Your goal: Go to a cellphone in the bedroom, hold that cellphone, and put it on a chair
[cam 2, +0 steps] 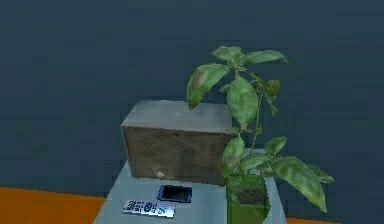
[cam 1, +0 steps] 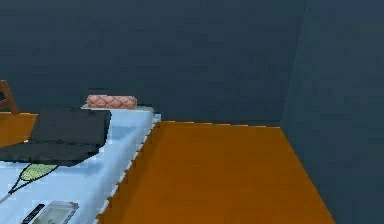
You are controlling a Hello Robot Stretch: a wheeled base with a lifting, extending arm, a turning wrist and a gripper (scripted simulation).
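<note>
A small dark flat rectangle, shaped like a cellphone, lies on a pale grey tabletop low in the arm side view. It sits just in front of a grey box. Beside it, nearer the table's front edge, lies a light remote control with buttons. A brown wooden piece, perhaps part of a chair, shows at the forward view's left edge.
A leafy plant in a green pot stands on the same table, right of the flat things. In the forward view, a light blue bed carries a dark laptop, a racket, a pink pillow and a flat grey item. Orange floor runs to dark walls.
</note>
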